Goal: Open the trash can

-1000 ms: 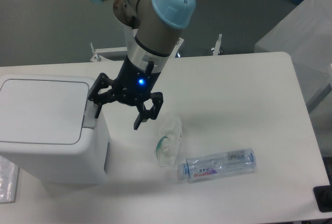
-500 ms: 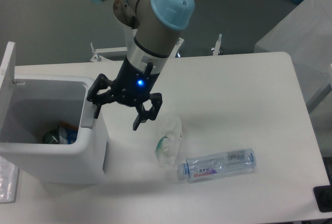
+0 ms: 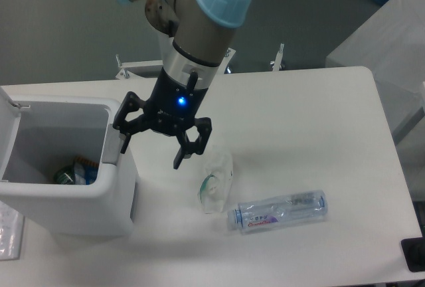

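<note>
The tool [image 3: 157, 145] hangs with its fingers spread wide and nothing between them. One finger [image 3: 125, 138] is at the right rim of the bin [image 3: 99, 197], by the grey tab [image 3: 111, 149]; whether it touches I cannot tell. The bin sits at the bench's [image 3: 312, 114] left edge, lid [image 3: 9, 131] up, scraps visible inside. A crumpled clear bottle [image 3: 216, 179] lies just right of the tool, another nearer the front edge.

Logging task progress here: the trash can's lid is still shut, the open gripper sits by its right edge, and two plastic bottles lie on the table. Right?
Not quite. The camera view shows the trash can with its lid swung up, rubbish visible inside. The rest holds: the gripper is open by its right edge, and a crushed bottle and clear bottle lie on the table.
</note>
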You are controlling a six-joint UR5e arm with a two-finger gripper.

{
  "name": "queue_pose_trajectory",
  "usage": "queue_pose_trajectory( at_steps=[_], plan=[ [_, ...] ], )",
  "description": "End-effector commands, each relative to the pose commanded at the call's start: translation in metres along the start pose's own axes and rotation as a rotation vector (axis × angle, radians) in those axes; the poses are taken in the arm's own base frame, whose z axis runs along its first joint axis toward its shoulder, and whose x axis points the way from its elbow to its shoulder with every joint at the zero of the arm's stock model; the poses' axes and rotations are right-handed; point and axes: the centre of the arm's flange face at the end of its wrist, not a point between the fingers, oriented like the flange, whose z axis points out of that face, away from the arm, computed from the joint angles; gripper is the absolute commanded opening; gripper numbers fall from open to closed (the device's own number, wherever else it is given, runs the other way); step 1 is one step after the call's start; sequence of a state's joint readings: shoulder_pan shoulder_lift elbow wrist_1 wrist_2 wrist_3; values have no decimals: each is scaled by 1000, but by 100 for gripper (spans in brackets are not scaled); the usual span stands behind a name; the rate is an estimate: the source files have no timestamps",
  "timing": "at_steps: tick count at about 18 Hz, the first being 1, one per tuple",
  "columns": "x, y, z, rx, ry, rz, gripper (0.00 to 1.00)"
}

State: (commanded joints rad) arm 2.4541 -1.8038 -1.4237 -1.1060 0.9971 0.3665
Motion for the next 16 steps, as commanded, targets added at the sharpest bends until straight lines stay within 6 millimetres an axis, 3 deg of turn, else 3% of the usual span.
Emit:
queue_pose_trajectory(
  at_steps=[2, 5, 9, 11, 16],
  plan=[
    [-37, -1, -6, 9, -24, 46, 100],
    [-116, 11, -17, 10, -70, 102, 100],
    [-210, 37, -1, -112, -197, 150, 100],
    [-228, 46, 5, -202, -258, 213, 100],
    [-256, 36, 13, -255, -320, 264, 100]
  ],
)
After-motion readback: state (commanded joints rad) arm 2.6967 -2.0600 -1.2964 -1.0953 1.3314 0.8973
